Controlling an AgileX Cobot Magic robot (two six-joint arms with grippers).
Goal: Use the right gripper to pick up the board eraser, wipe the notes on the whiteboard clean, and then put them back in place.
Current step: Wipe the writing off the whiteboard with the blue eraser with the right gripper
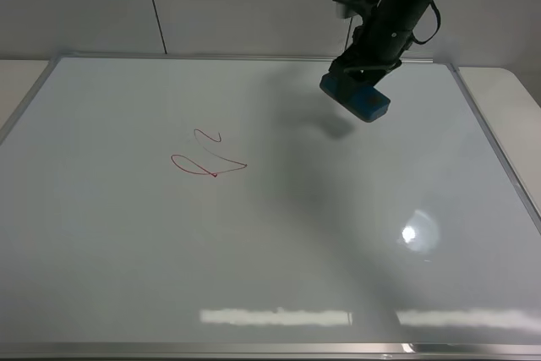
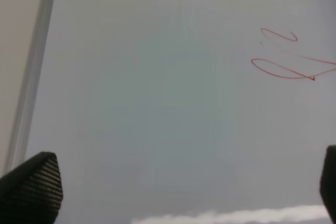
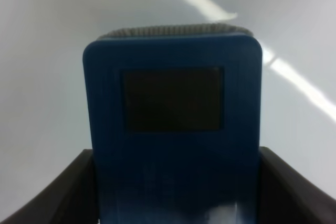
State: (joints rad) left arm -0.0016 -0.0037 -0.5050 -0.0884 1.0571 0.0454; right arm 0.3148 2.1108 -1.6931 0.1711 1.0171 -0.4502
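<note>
Two grippers: the right gripper (image 1: 363, 73) is shown in the exterior and right wrist views, the left gripper (image 2: 178, 187) in the left wrist view.
Right gripper, state: closed on the board eraser (image 1: 356, 96); the dark fingers (image 3: 58, 198) are pressed against both long sides of the block, whose near end is seated between them.
Eraser, position: held at the tip of the right gripper and projecting beyond the fingers, over the far right part of the whiteboard (image 1: 338, 251), close to the far edge of the frame (image 1: 254, 57).
Eraser, attitude: tilted in the exterior view; a soft shadow (image 1: 336, 127) is cast on the board apart from the block, so the block appears lifted clear of the surface.
Eraser, detail: blue body with rounded corners; one dark square inset (image 3: 172, 99) is shown in the right wrist view, and a grey felt edge (image 3: 173, 29) is seen at the far end.
Marks: the notes (image 1: 207, 158), a red looped scribble with a small curl above, are written left of the board's centre, well apart from the eraser and the right gripper, and unwiped.
Left gripper, state: jaws are spread wide with nothing between them; it is held above the board surface, with the notes in its view.
Board finish: white and glossy, silver-framed; light reflections (image 1: 279, 317) are carried along the near edge.
Surroundings: a pale table (image 1: 499, 90) is shown beyond the far corners of the board.
</note>
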